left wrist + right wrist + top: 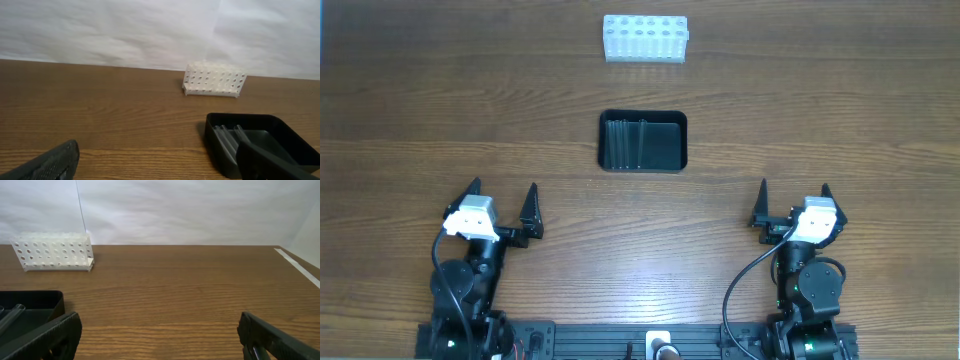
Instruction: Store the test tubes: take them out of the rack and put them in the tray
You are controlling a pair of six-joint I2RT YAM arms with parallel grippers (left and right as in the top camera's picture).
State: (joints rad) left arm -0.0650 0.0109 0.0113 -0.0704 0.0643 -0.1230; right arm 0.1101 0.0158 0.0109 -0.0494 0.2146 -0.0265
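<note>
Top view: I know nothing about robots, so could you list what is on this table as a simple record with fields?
Surface: wooden table
Rack: white rack at the far edge, no tubes seen sticking out of it
Tray: black tray at the middle, nearer the arms than the rack
Tubes: clear test tubes lying side by side in the tray
Left gripper: open, holds nothing
Right gripper: open, holds nothing

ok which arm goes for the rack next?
Right, narrowly: left gripper and right gripper are open, about equally far from the rack; the tubes lie in the left half of the tray, so its bare right half faces the right gripper.
</note>
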